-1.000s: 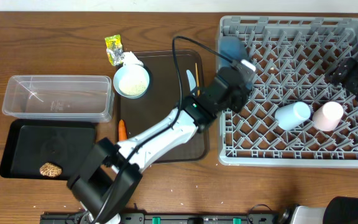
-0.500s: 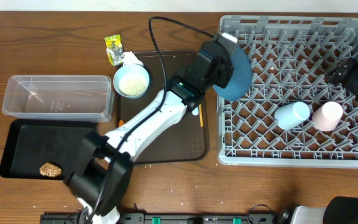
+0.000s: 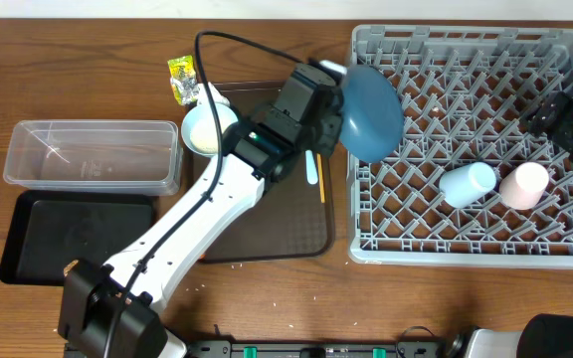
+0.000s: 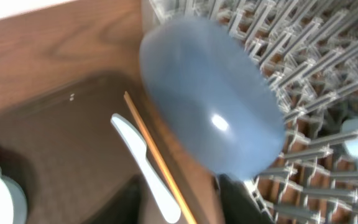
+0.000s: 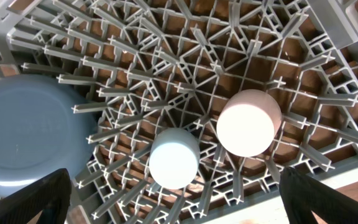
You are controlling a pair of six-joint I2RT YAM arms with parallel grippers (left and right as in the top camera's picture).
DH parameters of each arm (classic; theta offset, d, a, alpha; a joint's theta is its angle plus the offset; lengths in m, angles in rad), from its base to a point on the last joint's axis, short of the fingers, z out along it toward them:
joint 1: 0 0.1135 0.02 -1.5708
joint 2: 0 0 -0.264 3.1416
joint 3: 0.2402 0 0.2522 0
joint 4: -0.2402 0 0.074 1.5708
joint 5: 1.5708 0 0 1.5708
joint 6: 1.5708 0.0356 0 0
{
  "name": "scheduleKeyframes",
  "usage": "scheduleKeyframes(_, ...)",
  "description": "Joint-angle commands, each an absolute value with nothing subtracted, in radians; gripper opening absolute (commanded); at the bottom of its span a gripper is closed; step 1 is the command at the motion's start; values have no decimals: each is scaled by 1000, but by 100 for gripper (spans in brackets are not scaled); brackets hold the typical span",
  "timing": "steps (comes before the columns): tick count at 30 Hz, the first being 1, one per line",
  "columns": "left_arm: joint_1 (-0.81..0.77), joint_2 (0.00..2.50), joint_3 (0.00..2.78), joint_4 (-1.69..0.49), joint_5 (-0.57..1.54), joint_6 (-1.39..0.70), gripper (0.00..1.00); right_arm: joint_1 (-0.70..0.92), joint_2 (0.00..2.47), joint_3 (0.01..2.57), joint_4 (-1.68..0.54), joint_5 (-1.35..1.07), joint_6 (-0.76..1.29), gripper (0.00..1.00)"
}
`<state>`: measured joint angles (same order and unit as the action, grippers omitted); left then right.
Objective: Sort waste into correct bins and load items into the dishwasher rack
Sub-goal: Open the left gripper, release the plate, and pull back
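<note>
The dark-blue plate [image 3: 371, 111] [image 4: 210, 112] [image 5: 30, 134] leans tilted on the left edge of the grey dishwasher rack [image 3: 466, 45]. My left gripper [image 3: 328, 103] [image 4: 179, 208] is just left of it, open, touching nothing. Below its fingers lie the light-blue knife [image 4: 143, 163] [image 3: 308, 159] and the chopstick [image 4: 157, 158] on the brown serving tray [image 3: 286, 234]. A light-blue cup [image 3: 469, 182] [image 5: 173, 158] and a pink cup [image 3: 524, 185] [image 5: 248, 122] stand upside down in the rack. My right gripper [image 3: 563, 117] [image 5: 174, 182] hangs wide open above them. The bowl [image 3: 205, 127] is half hidden by my left arm.
The snack wrapper [image 3: 180, 78] and the white tissue [image 3: 210, 94] lie behind the bowl. A clear tub [image 3: 93, 154] and the black tray [image 3: 78, 234] sit at the left. My left arm crosses the brown tray diagonally and hides part of it.
My left gripper has let go of the plate and drawn back to the left. The plate has gone from edge-on in the grip to leaning on the rack's left edge.
</note>
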<state>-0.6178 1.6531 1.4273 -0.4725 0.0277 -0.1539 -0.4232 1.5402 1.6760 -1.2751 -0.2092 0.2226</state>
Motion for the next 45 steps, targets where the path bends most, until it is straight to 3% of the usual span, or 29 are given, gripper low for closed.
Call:
scheduleKeyframes(1, -596, 1661, 1414, -489, 130, -227, 9, -430, 1543, 1681, -1275, -213, 213, 99)
scheduleKeyframes(5, -601, 1703, 1389, -490, 252, -228, 6, -430, 1543, 1681, -1276, -214, 213, 99)
scheduleKeyframes(19, -669, 1860, 1383, -443, 222, -238, 6, -431, 1543, 1681, -1283, -213, 212, 99)
scheduleKeyframes(30, -629, 1863, 1386, 9, 138, -125, 6, -430, 1543, 1681, -1300, -213, 212, 99)
scheduleKeyframes(42, -576, 1863, 1394, -132, 138, -115, 6, -431, 1543, 1681, -1306, -213, 212, 99)
scheduleKeyframes(44, -576, 1860, 1394, -150, 137, -99, 13, -430, 1543, 1681, -1305, -213, 212, 99)
scheduleKeyframes(45, -576, 1857, 1394, -165, 132, -97, 21, -430, 1543, 1681, -1305, -213, 212, 99)
